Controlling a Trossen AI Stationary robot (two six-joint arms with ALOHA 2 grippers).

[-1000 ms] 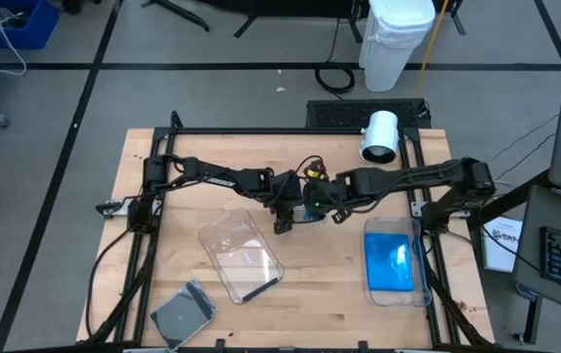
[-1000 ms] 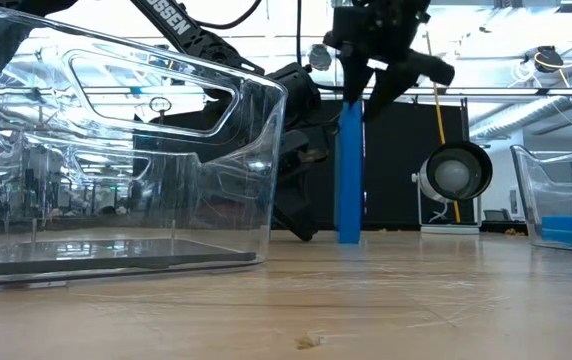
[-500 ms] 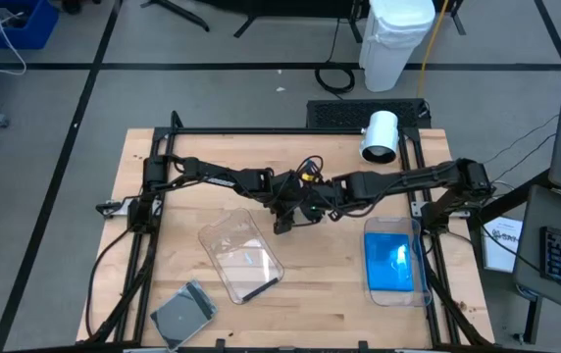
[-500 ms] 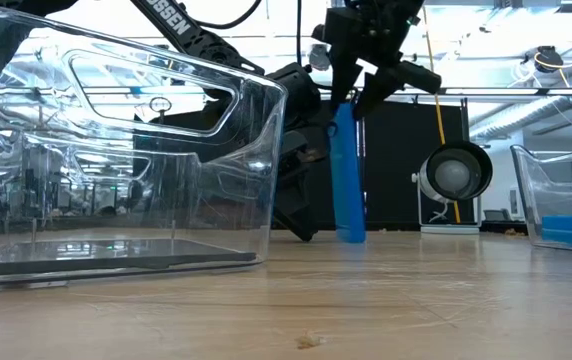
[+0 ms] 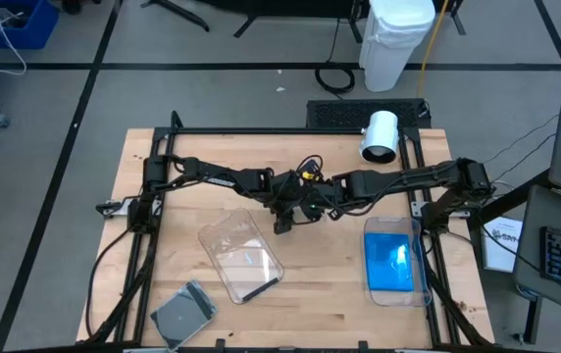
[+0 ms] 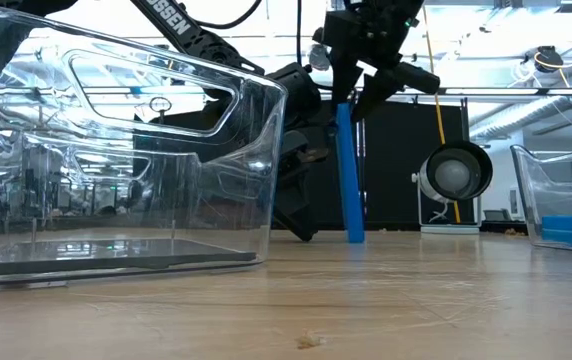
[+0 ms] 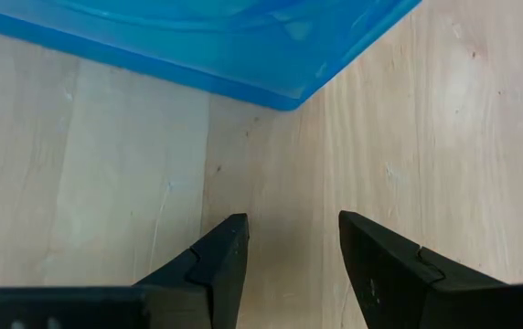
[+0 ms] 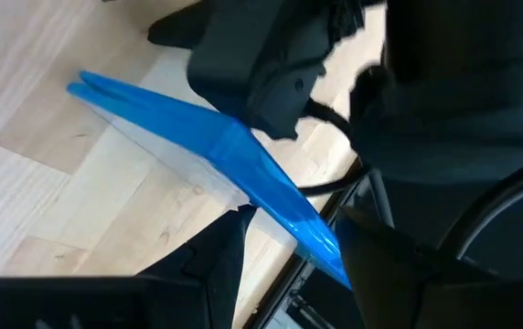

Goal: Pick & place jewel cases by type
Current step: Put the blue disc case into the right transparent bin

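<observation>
A bright blue jewel case (image 6: 347, 170) stands on its lower edge at the table's middle, tilted, with its top under my right gripper (image 6: 356, 100). That gripper points down with open fingers on either side of the case's upper edge (image 8: 280, 208). My left gripper (image 7: 291, 239) is open and points down at bare wood just beside the case's lower corner (image 7: 284, 100), touching nothing. In the high view both grippers meet near the middle, with the left one (image 5: 283, 224) on the near side. My right gripper comes from above, pointing down, with the blue case's upper edge (image 8: 271, 196) running slantwise through the gap between its fingers. The top leans against one finger (image 6: 342, 92); whether the other finger touches, I cannot tell. The case's lower edge (image 6: 356, 238) rests on the table.
A clear tub (image 5: 241, 257) lies near-left of the middle with a dark case (image 5: 257, 290) inside. A second tub (image 5: 395, 263) at the right holds blue cases. Grey cases (image 5: 184, 314) lie by the near-left edge. A white cylinder (image 5: 380, 137) stands at the far edge.
My right gripper has shifted a little toward the table's left. The blue case, upright a second ago, has tipped at its top toward the left. It has also turned about, so it faces the low camera more edge-on. Its lower edge has stayed on the table.
</observation>
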